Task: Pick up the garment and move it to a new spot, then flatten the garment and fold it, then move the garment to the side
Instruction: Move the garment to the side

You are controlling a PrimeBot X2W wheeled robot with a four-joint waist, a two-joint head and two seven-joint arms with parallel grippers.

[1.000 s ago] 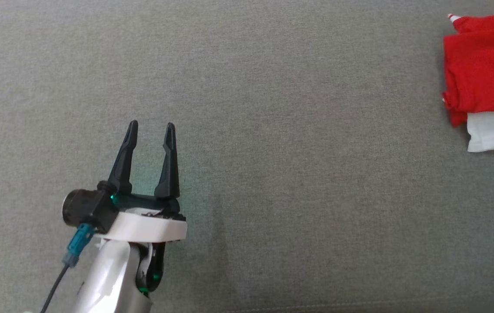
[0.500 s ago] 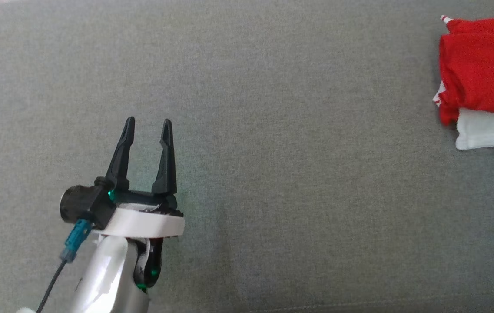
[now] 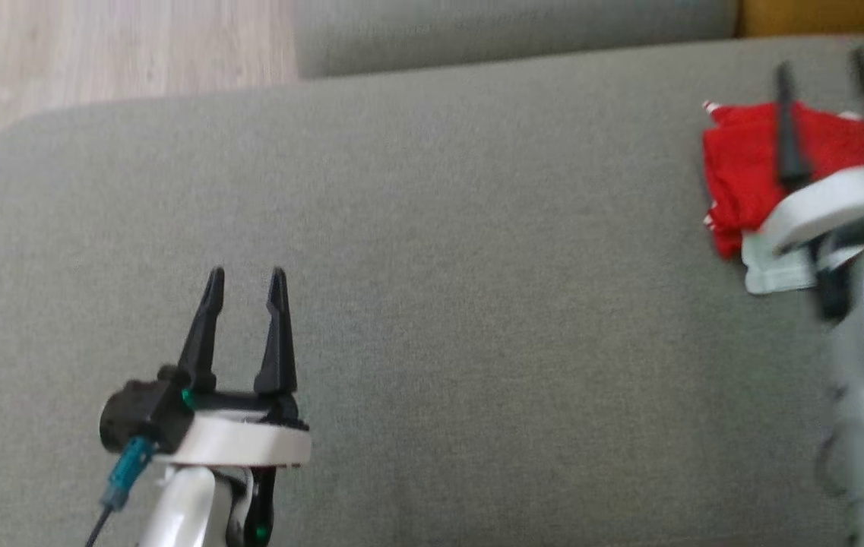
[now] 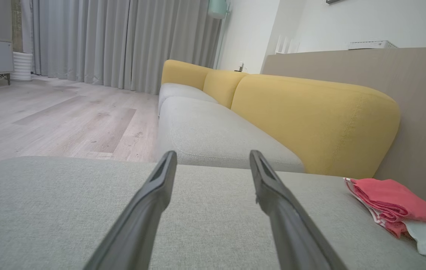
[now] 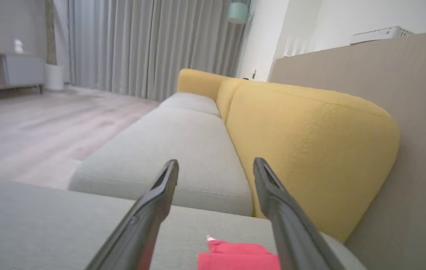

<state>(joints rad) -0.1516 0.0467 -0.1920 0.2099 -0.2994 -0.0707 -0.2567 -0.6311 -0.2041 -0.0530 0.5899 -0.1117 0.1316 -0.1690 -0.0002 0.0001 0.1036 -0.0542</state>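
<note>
- Folded garment (image 3: 739, 175): soft red cloth with a white layer showing at its near edge. It lies flat at the far right of the grey seat cushion (image 3: 477, 266).
- Right gripper (image 3: 821, 64), blurred, is just near of the garment. Its fingers are apart, point far across the garment and hold nothing. This is the nearer arm.
- The garment's long axis is unclear, because that arm hides its right part.
- Left gripper (image 3: 246, 273), fingers apart and empty, hovers well apart at the near left.
- The cushion is coarse woven fabric with rounded corners.

Left gripper (image 3: 245, 279): held over the near left part of the sofa seat (image 3: 477, 266), fingers spread, nothing gripped.
Right gripper (image 3: 823, 68): blurred, held by the seat's right edge, fingers parted, nothing gripped.
</note>
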